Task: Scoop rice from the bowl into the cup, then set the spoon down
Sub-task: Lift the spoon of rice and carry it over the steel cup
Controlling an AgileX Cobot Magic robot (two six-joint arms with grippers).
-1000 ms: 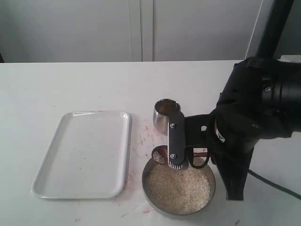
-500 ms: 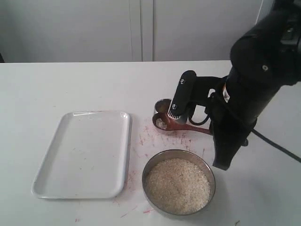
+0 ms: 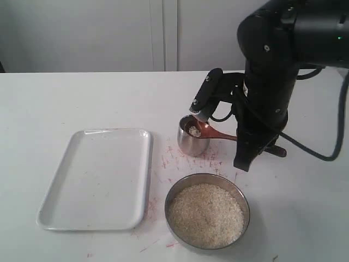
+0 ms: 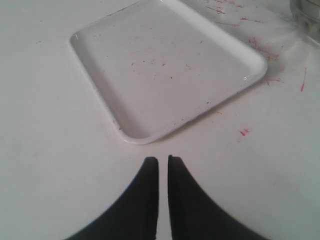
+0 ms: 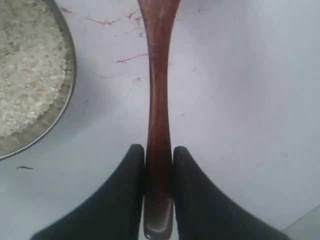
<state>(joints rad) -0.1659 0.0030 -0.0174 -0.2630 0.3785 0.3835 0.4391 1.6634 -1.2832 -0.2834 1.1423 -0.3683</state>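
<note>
While the left claw point(image 4: 163, 160) hangs over the worktop point(image 3: 65, 98) just short of the white tray point(image 3: 82, 164), its jaws are drawn to a narrow slit and nothing is gripped. Further right, the cup point(image 3: 191, 146) is seen upright, just behind the bowl point(image 3: 207, 176). The spoon point(image 3: 218, 133) is poised over the cup's mouth, with a small heap of rice point(image 3: 194, 131) carried in its oval end; the bulk of the grain is left in the bowl. And on the right, the right claw point(image 5: 159, 149) is clamped on the far end of the slim handle.

The spoon is judged light and stiff, but its polished wood may be twisted between the pads, so the squeeze is best kept square across the handle. The grains are loose and easily spilled, so a slow roll over the cup is called for. The cup looks light and slick, and could be knocked over by a nudge from the spoon.
</note>
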